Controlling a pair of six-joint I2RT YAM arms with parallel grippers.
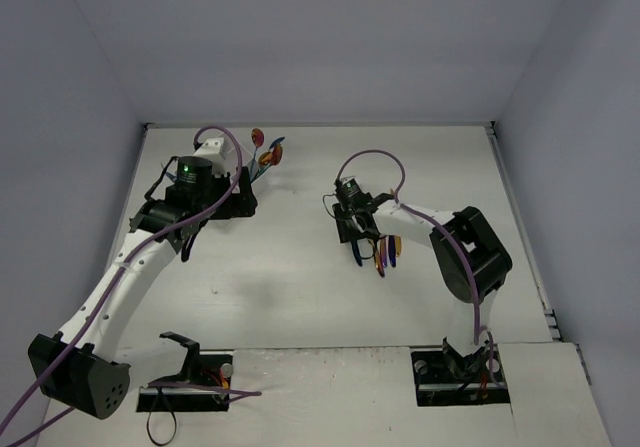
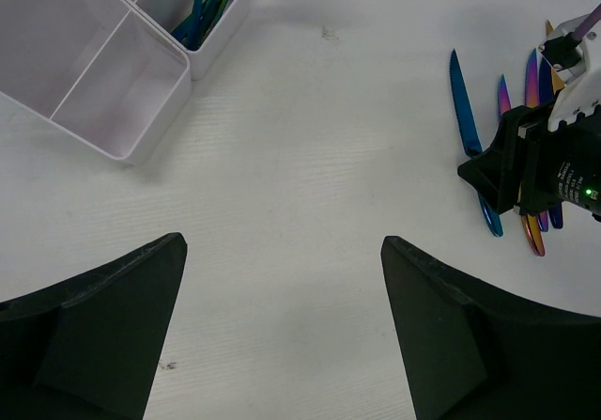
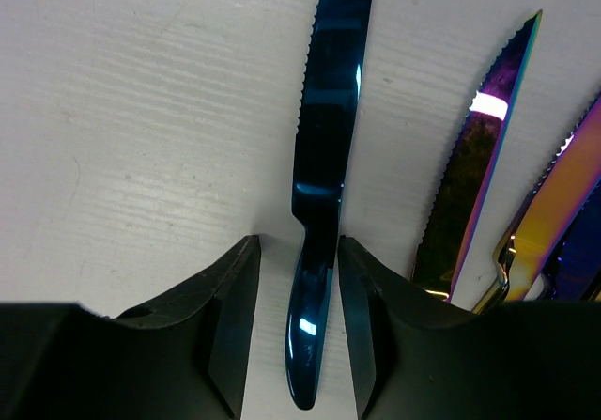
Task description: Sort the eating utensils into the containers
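- The blue knife lies flat on the table. Its long axis runs straight ahead from the right claw, with the handle nearest the claw and the pointed tip away from it. Its saw-toothed edge faces the left of the wrist view.
- Just beside it, on the right of that view, lie a purple knife and a gold-pink knife. Both are roughly parallel to it with their tips pointing away, leaning slightly to the right.
- The white divided box sits ahead and to the left of the left claw. Blue and green utensil handles lean in one of its far compartments.
- The white table shows a faint grain and a few small dark marks. Plain pale grey walls close it in on three sides.
- The right claw is drawn narrow, with one finger on each side of the blue knife's handle. A strip of table shows between the handle and the left-of-view finger. I cannot tell whether the other finger touches it.
- The left claw stands wide and holds nothing, over bare table well apart from the box and the knives.
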